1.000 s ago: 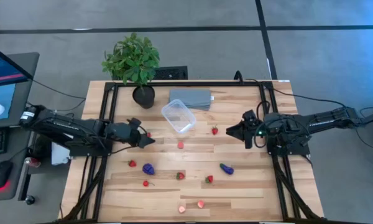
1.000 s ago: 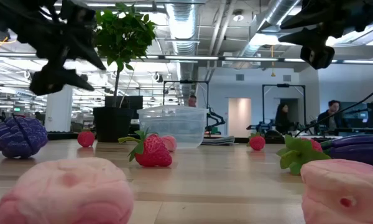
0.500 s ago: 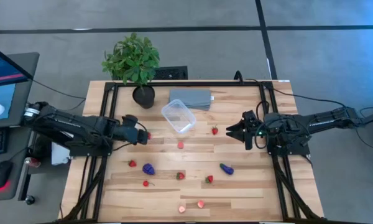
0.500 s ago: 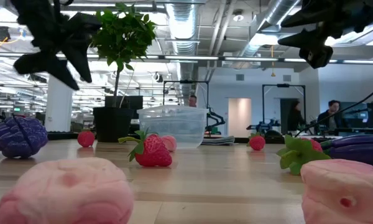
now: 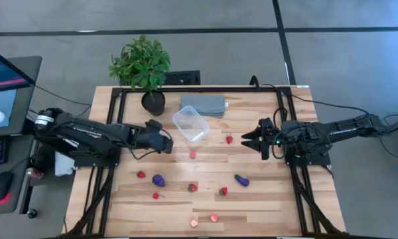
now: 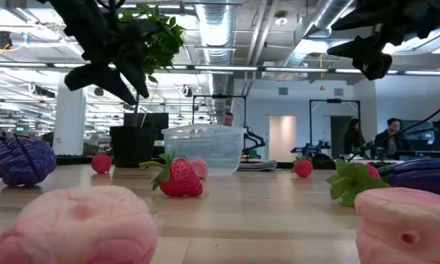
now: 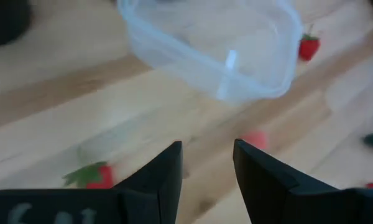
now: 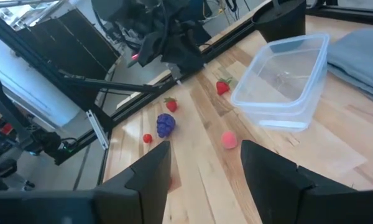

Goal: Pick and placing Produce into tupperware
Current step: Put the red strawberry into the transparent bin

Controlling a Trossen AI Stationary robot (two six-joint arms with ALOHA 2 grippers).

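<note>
The left gripper hung above the table with its fingers apart and empty; the clear rectangular plastic tupperware box sat just ahead of them, a small red strawberry beside and a pale pink fruit piece beyond. The right gripper waited, fingers apart, well away from the box.

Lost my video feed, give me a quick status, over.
Left hand open, empty, beside tupperware. Right hand open, waiting at right. Tupperware looks empty; produce scattered on table. Nothing in the way.
</note>
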